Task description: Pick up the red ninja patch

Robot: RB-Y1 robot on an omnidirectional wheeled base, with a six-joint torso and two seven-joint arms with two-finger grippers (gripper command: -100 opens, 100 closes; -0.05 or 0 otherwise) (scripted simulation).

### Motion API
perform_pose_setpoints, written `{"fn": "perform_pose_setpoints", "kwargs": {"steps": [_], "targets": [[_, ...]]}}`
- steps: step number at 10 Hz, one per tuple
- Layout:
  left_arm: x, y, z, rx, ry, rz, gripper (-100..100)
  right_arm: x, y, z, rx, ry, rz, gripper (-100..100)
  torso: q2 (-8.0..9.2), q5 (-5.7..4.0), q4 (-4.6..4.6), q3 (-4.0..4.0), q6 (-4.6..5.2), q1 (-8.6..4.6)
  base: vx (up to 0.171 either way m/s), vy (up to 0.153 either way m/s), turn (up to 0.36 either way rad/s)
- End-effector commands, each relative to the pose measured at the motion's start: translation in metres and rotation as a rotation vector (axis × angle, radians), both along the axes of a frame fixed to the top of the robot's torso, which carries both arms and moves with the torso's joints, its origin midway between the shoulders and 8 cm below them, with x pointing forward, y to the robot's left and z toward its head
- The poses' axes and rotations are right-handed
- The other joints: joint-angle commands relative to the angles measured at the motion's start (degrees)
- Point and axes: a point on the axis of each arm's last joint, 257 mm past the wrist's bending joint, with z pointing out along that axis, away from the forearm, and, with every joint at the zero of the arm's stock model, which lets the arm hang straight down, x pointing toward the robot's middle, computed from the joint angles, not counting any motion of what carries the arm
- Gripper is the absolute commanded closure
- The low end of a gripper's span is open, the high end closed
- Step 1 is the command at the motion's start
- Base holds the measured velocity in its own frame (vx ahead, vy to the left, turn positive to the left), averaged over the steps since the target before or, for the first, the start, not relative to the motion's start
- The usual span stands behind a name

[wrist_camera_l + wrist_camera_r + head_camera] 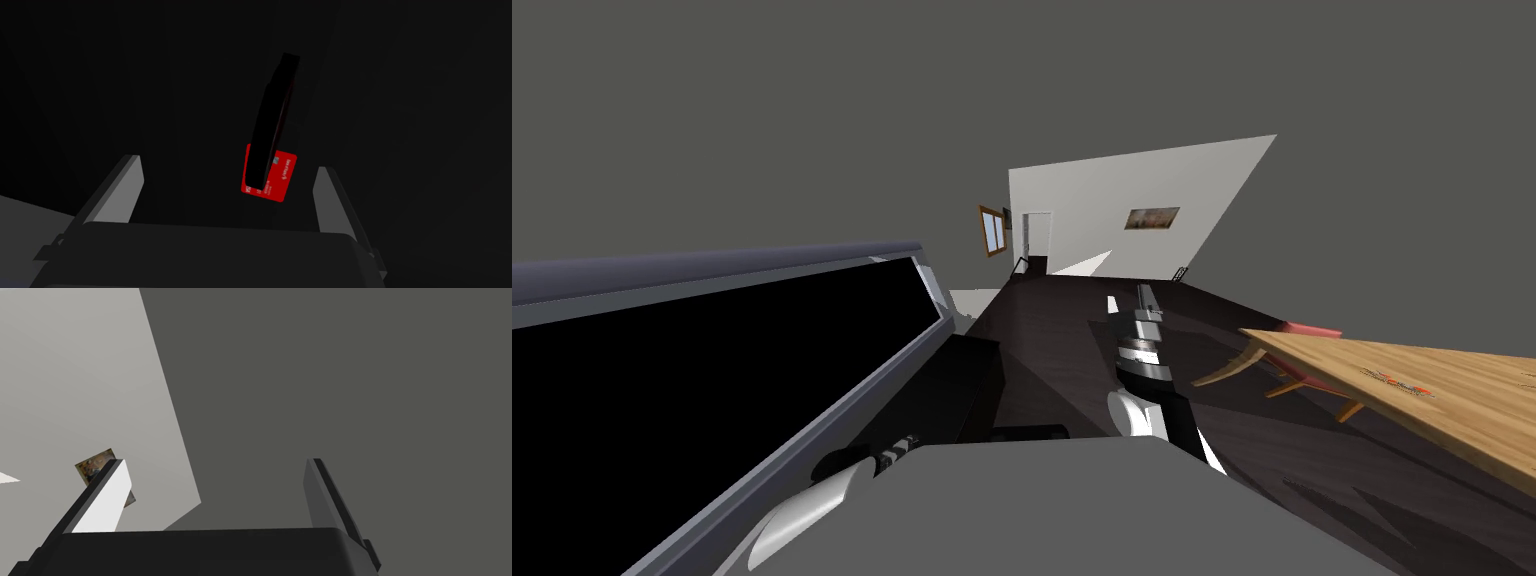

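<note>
A small flat red and orange thing [1398, 383], possibly the patch, lies on the wooden table [1472, 420] at my right. My right arm reaches straight forward over the dark floor, left of that table; its gripper [1145, 292] [216, 462] is open and holds nothing. My left gripper [227, 165] is open too, low at my left, over a dark surface. Just ahead of its fingers lies a red card with white print [278, 181], and a slim black object [272, 125] rests partly across the card. Neither finger touches them.
A big black screen in a grey frame [712, 360] stands close at my left, with a dark low unit [974, 385] beyond its end. A pink chair [1312, 330] sits at the table's far end. A doorway [1035, 240] is in the white far wall.
</note>
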Motion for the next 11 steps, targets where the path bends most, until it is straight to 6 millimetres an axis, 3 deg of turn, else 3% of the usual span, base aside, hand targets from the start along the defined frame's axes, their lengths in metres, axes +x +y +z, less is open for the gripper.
{"fn": "perform_pose_setpoints", "kwargs": {"steps": [1, 7, 9, 10, 11], "targets": [[-0.023, 0.001, -0.004, -0.027, 0.058, 0.008, -100, 0.0, 0.0, 0.0, 0.0, 0.0, 0.0, 0, 0.0, 0.0, 0.0, 0.0, 0.0, 0.0, 0.038, 0.004, -0.085], [-0.085, 0.002, -0.013, -0.122, 0.234, 0.029, -100, 0.0, 0.0, 0.0, 0.0, 0.0, 0.0, 0, -0.08, 0.0, -0.01, -0.04, 0.01, 0.04, 0.062, 0.009, -0.084], [-0.1, 0.002, -0.012, -0.148, 0.278, 0.033, -100, 0.0, 0.0, 0.0, 0.0, 0.0, 0.0, 0, -0.06, -0.01, -0.01, -0.04, 0.01, -0.03, 0.055, 0.001, -0.083], [-0.097, 0.002, -0.012, -0.139, 0.262, 0.033, -100, 0.0, 0.0, 0.0, 0.0, 0.0, 0.0, 0, -0.03, -0.01, 0.0, -0.02, 0.0, -0.04, 0.023, 0.002, -0.015], [-0.099, 0.002, -0.012, -0.141, 0.266, 0.032, 0, 0.0, 0.0, 0.0, 0.0, 0.0, 0.0, 0, 0.06, -0.01, 0.01, 0.03, -0.01, -0.05, 0.0, 0.0, 0.0]]}}
